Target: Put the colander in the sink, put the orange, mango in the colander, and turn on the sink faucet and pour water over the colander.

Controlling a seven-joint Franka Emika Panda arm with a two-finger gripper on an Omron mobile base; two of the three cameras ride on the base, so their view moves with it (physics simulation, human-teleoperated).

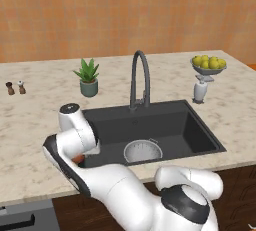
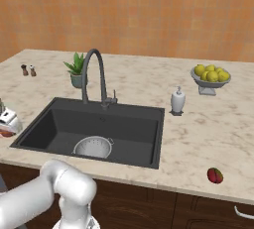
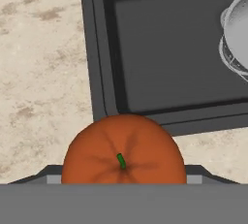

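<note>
The orange sits between my gripper's two fingertips and fills the gap; the jaws are shut on its sides. It is over the counter by the sink's front left corner, where my gripper points down. The colander stands inside the sink near the front wall, and it also shows at the right edge of the hand view as the colander. The mango, red and green, lies on the counter at the front right. The sink faucet arches over the basin, with no water running.
A potted plant stands behind the sink on the left, with salt and pepper shakers further left. A soap dispenser and a footed bowl of yellow-green fruits stand at the back right.
</note>
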